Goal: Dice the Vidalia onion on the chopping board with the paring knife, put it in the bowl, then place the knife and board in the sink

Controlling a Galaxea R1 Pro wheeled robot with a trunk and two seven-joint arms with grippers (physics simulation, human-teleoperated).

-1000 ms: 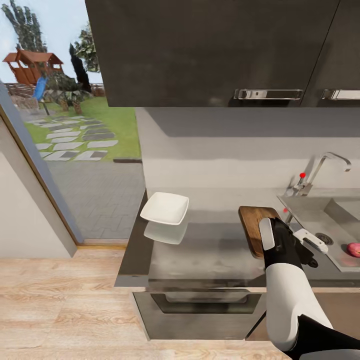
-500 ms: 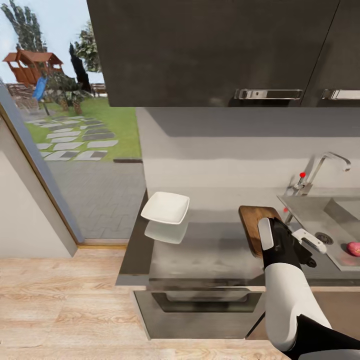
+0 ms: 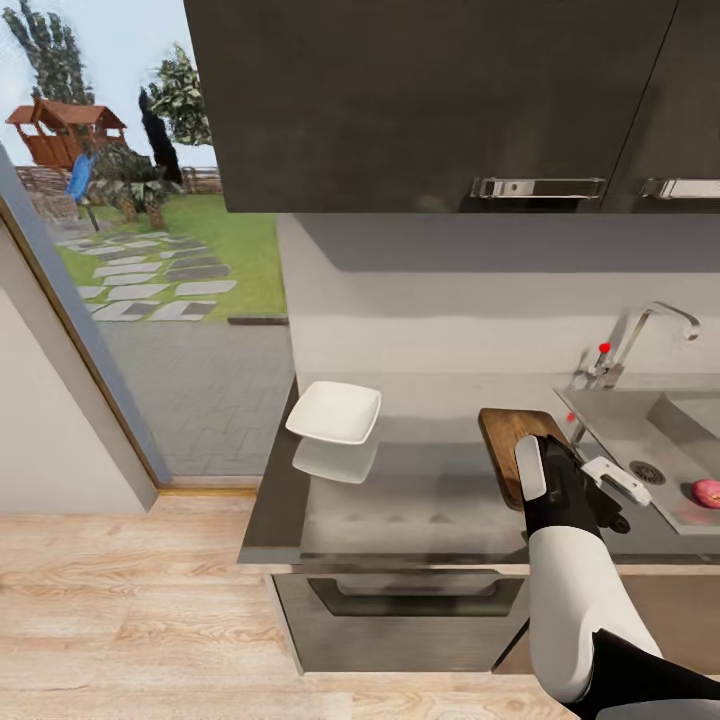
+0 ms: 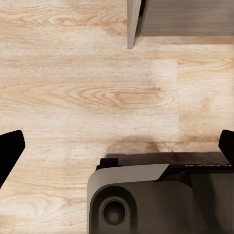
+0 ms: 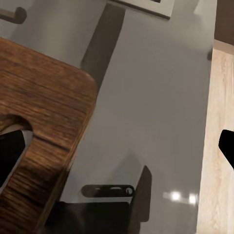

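The dark-brown chopping board lies on the grey countertop, just left of the sink. My right arm reaches over the board's near end. In the right wrist view the right gripper is open and empty, with one finger over the board's handle slot and the other past the counter edge. A pinkish Vidalia onion rests in the sink basin. The white bowl stands at the counter's left end. My left gripper hangs open over the wooden floor. The paring knife is out of view.
A faucet rises behind the sink. Dark upper cabinets with metal handles hang above the counter. A glass door to the garden is at the left. A drawer front sits below the counter edge.
The whole picture has shifted slightly, so the camera has moved. My right arm stays over the board's near end, and nothing was gripped or released.
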